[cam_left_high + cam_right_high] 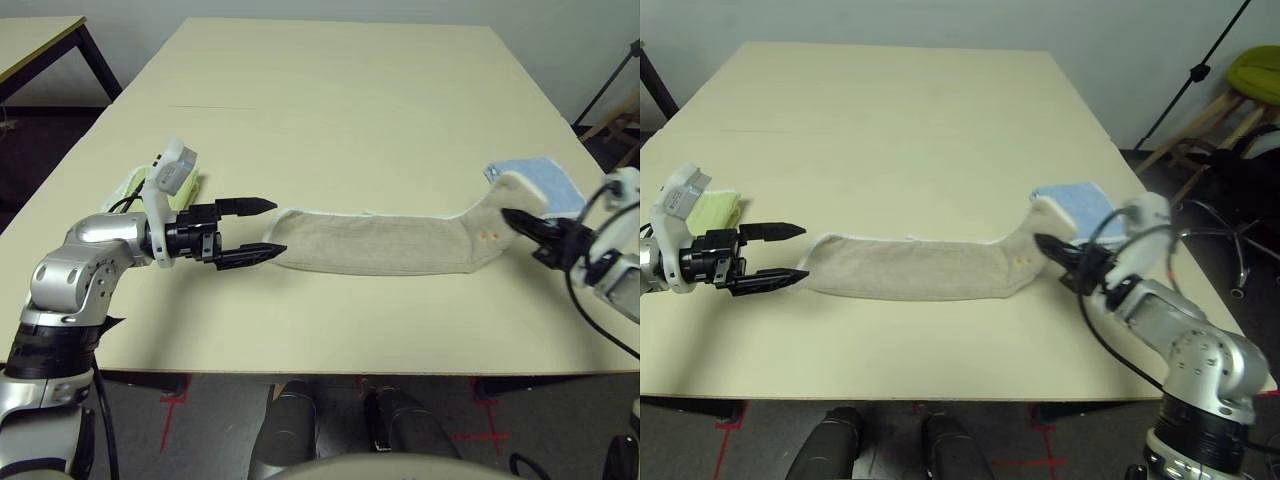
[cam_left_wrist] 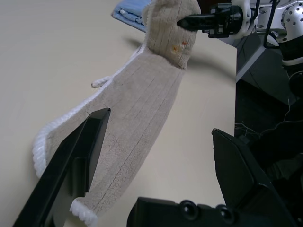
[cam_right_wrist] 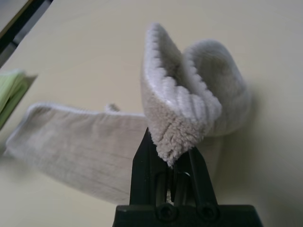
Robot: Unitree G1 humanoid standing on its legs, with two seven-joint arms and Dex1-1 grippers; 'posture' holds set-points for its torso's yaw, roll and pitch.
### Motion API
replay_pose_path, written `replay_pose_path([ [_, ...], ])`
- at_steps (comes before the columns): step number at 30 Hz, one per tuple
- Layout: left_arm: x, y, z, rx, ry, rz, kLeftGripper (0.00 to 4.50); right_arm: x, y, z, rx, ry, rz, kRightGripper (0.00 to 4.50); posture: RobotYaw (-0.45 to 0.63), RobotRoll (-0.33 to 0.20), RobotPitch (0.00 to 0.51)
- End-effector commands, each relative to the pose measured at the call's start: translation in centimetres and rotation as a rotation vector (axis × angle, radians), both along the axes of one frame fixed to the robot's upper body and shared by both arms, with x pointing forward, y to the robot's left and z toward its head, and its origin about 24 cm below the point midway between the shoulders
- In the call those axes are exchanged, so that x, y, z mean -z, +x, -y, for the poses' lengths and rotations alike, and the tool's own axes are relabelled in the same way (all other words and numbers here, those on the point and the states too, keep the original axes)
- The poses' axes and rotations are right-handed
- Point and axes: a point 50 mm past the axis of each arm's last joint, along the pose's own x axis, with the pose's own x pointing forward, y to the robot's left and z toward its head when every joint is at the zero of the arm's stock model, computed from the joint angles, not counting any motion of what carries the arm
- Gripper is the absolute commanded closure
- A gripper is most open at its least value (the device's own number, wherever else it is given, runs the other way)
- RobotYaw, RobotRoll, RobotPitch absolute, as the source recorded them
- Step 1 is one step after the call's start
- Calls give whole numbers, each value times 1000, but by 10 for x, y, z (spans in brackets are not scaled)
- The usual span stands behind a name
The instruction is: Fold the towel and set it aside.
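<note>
The right gripper has its jaws pinching the towel by its lifted right end. The left gripper, jaws spread, hovers above the flat left end. Best to stay open there while carrying the right end over, edges aligned. The table offers bare room beyond.

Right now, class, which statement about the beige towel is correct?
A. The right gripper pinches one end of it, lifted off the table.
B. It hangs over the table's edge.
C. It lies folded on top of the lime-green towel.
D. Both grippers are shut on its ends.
A: the right gripper is shut on the raised end of the beige towel, while the left gripper is open at the other end, which lies flat on the table.
</note>
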Motion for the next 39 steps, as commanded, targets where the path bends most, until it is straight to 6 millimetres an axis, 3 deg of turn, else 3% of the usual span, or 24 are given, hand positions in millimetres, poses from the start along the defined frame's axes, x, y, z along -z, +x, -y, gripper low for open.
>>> replay_pose_path([
  [1, 3, -2, 2, -7, 2, 4, 0, 10, 2, -25, -118, -65, -32, 4428, 198, 0, 152],
  [6, 5, -5, 3, -21, -5, 0, 0, 23, 7, -55, -201, -50, -84, 4428, 220, 0, 151],
  [16, 8, -7, 4, -38, -10, -3, 0, 39, 12, -77, -230, -107, -136, 4428, 238, 0, 150],
  [19, 9, -6, 4, -40, -9, -3, 0, 38, 12, -80, -262, -165, -116, 3832, 237, 0, 148],
  [22, 8, -4, 6, -41, -5, -16, 0, 31, 10, -80, -306, -177, -95, 2819, 233, 0, 144],
  [26, 2, 4, 10, -90, -13, -6, 0, 4, 5, -68, -415, -238, -48, 1369, 220, 0, 141],
  [30, -10, 18, 24, -143, -15, 39, 0, -31, -3, -41, -530, -279, -26, 32, 215, 0, 136],
  [33, -19, 31, 49, -140, -53, 69, 0, -51, -2, -8, -503, -343, -18, 32, 206, 0, 135],
  [35, -21, 43, 75, -127, -77, 97, 0, -57, 12, 17, -379, -415, 59, 32, 200, 0, 132],
  [39, -18, 55, 120, -53, -109, 119, 0, -45, 26, 33, -279, -472, 145, 32, 185, 0, 129],
])
